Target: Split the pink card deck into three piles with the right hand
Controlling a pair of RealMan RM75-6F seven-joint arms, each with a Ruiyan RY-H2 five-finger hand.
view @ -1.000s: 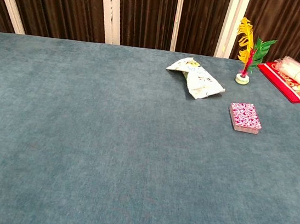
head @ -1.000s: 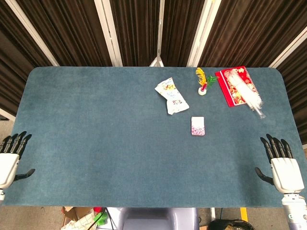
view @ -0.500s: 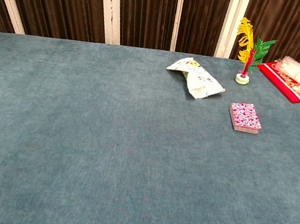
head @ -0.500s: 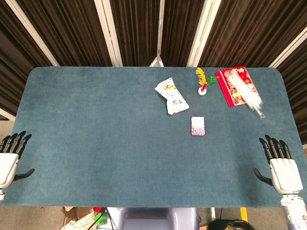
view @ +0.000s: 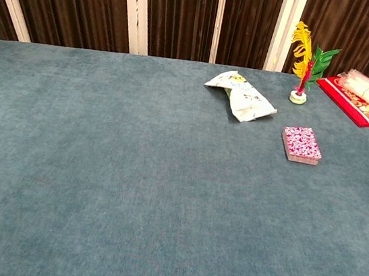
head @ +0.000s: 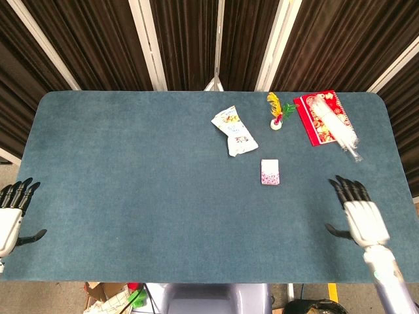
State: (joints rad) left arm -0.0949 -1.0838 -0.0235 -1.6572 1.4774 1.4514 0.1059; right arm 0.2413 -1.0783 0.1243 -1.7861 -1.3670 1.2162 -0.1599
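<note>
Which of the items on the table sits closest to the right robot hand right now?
The pink card deck, lying alone mid-table. It is nearer the open right robot hand than the white snack packet, feather shuttlecock or red booklet along the far edge.

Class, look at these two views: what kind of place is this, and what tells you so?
Probably an indoor robot test area: a table covered in blue cloth stands before dark curtains, with small props such as a pink card deck laid out and a robot's right hand at the edge.
</note>
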